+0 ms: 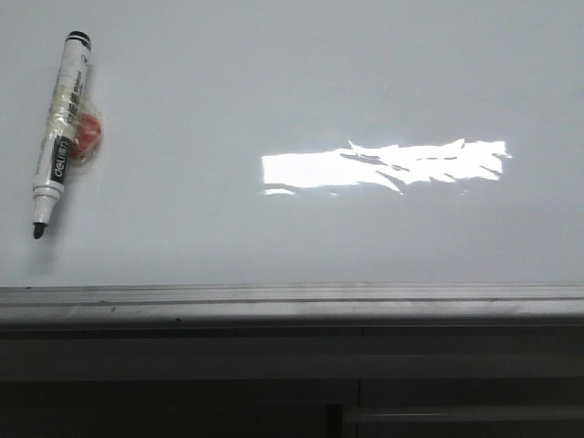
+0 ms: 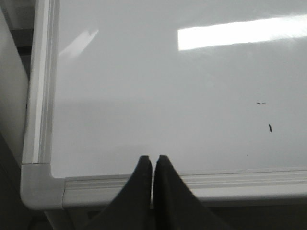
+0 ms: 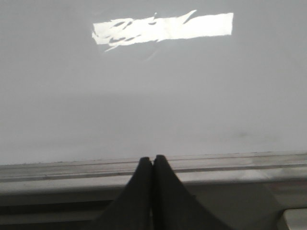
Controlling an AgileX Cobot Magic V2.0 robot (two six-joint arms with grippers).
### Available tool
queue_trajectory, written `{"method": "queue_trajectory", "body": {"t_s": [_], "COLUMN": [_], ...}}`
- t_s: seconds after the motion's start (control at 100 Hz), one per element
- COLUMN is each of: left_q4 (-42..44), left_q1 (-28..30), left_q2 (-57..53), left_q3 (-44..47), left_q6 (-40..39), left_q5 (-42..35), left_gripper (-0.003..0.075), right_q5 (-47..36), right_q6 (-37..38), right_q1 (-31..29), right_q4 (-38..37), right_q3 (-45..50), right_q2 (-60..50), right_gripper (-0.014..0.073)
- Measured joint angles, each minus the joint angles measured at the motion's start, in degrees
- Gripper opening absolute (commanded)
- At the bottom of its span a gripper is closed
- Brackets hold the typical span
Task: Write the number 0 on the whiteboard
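Whiteboard (image 1: pixel 301 82) has two small black marks; marker (image 1: pixel 60 128) laid upper left; both fingers pressed together, nothing held, over near frame edge.

You see a glossy white whiteboard (image 1: pixel 301 82) with a grey aluminium frame. An uncapped black-and-white marker (image 1: pixel 60 132) lies on its left part, touching a small red blob (image 1: pixel 88 134).

- The whiteboard (image 1: pixel 301 82) is finished in smooth, glossy white; a bright rectangular glare patch (image 1: pixel 383 166) is mirrored on it.
- Its frame strip (image 1: pixel 292 297) along the near edge is seen as grey brushed metal with a dull sheen, and the corner piece (image 2: pixel 41 184) as light grey plastic.
- The marker (image 1: pixel 60 128), near the board's left edge, is made of glossy white plastic with black ends, wrapped in clear shiny tape.
- The fingers (image 2: pixel 144 191) of both grippers are seen as matt black, smooth.
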Motion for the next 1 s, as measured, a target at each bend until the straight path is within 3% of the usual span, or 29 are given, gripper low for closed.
{"method": "queue_trajectory", "body": {"t_s": [0.75, 0.85, 1.0], "left_q4": [0.00, -0.68, -1.50], "left_q1": [0.00, 0.00, 0.00], "left_q2": [0.00, 0.00, 0.00], "left_q3": [0.00, 0.00, 0.00], "left_q6": [0.00, 0.00, 0.00], "left_q5": [-0.58, -8.02, -28.82], "left_gripper": [-0.0020, -0.0020, -0.0020], "right_q5": [-0.43, -5.48, -26.81], "right_q6": [0.00, 0.00, 0.00], "right_q1": [0.00, 0.00, 0.00], "right_q4": [-0.11, -0.11, -0.11], "right_q3": [0.00, 0.10, 0.10], "right_q2": [0.00, 0.00, 0.00], "right_gripper": [-0.0057, -0.0057, -0.0057]}}
